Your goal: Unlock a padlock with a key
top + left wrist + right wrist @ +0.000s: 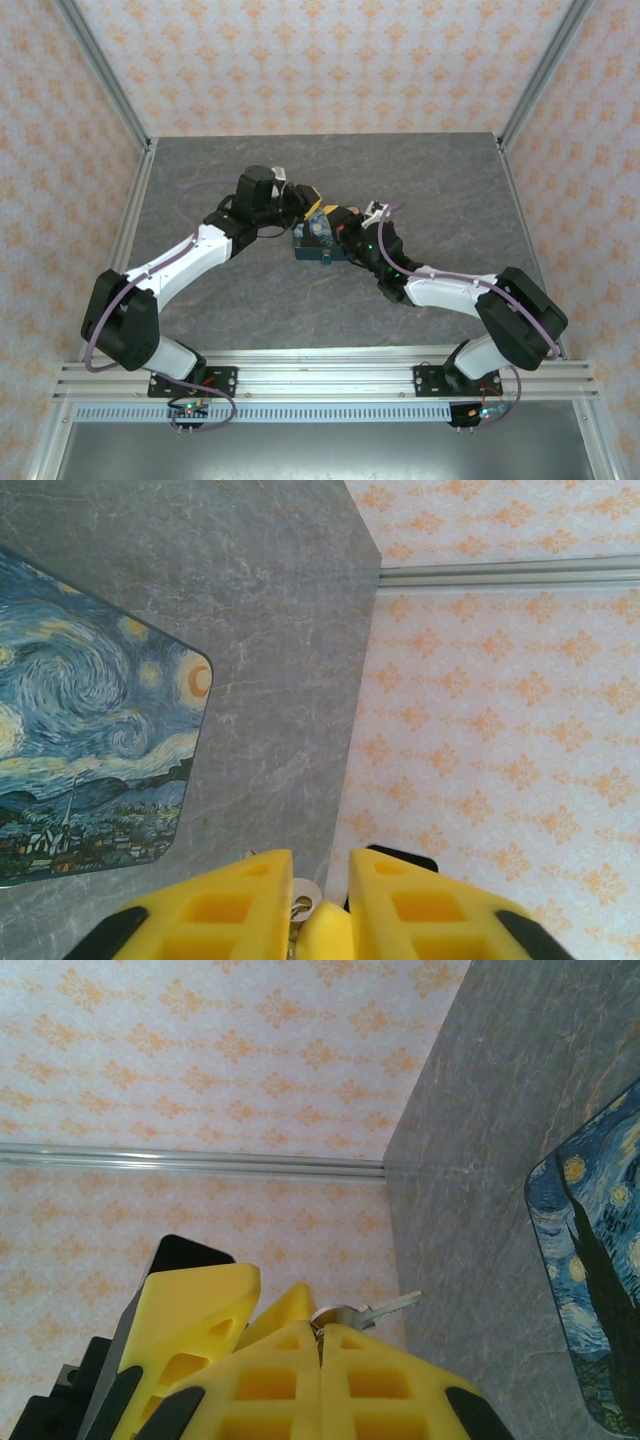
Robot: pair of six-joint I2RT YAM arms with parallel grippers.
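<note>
1. Meeting above the middle of the grey marbled table (430, 180), the two arms bring their yellow-fingered grippers tip to tip over the flat dark-blue swirl-painted box (315, 247).
2. From above, the left gripper (308, 205) hangs at the box's 11 o'clock and the right gripper (335, 220) at its 2 o'clock.
3. The right gripper's jaws are pressed together, clamped on the ring end of the thin silvery metal key (375, 1310). Its blade juts past the fingertips toward 3 o'clock, tipped slightly up, clear of the table.
4. The left gripper's jaws stand apart by a narrow gap. A small silvery metal piece (300, 906), too small to identify, lies against the inner face of the 9 o'clock finger.
5. The box lies flat on the table, at 10 o'clock in the left wrist view and 3 o'clock in the right.
</note>
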